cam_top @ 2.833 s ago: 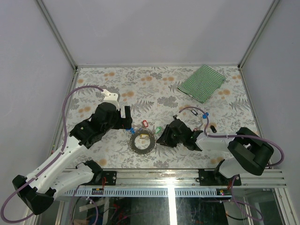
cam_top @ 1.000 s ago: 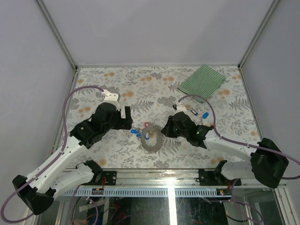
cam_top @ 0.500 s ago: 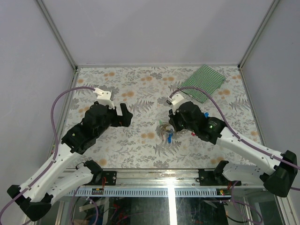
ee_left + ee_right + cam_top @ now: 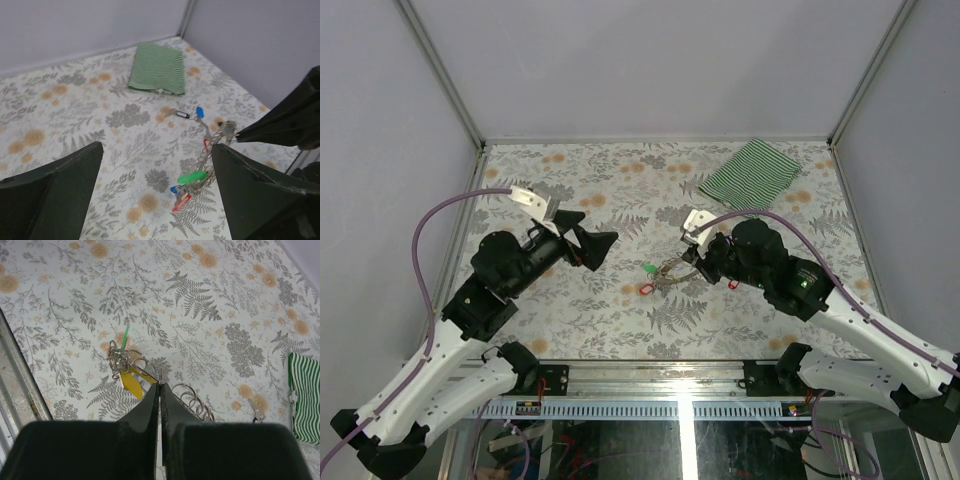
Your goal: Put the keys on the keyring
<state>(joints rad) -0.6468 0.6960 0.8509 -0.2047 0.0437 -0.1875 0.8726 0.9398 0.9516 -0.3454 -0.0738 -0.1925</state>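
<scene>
My right gripper [image 4: 692, 262] is shut on a thin loop of the grey keyring [image 4: 670, 272] and holds it above the table; the coiled links hang stretched out to the left. In the right wrist view the jaws [image 4: 160, 385] pinch the wire, with coils [image 4: 192, 400] beside them. Keys with green [image 4: 648, 268] and red [image 4: 645, 289] tags dangle from its end; a yellow tag [image 4: 131, 385] shows too. In the left wrist view the green [image 4: 191, 176], blue [image 4: 176, 189] and red [image 4: 181, 201] tags hang together. My left gripper [image 4: 595, 245] is open and empty, raised to the left of the ring.
The green-striped cloth [image 4: 752, 175] lies at the back right, also in the left wrist view [image 4: 157, 67]. A loose blue-tagged key [image 4: 199, 111] and a black-tagged key [image 4: 179, 114] lie on the floral table between cloth and ring. Metal rail [image 4: 680, 375] along the near edge.
The ring first lay flat between the grippers. My right gripper dragged it right and has lifted it, so it now hangs stretched leftward. My left gripper rose and turned toward it.
</scene>
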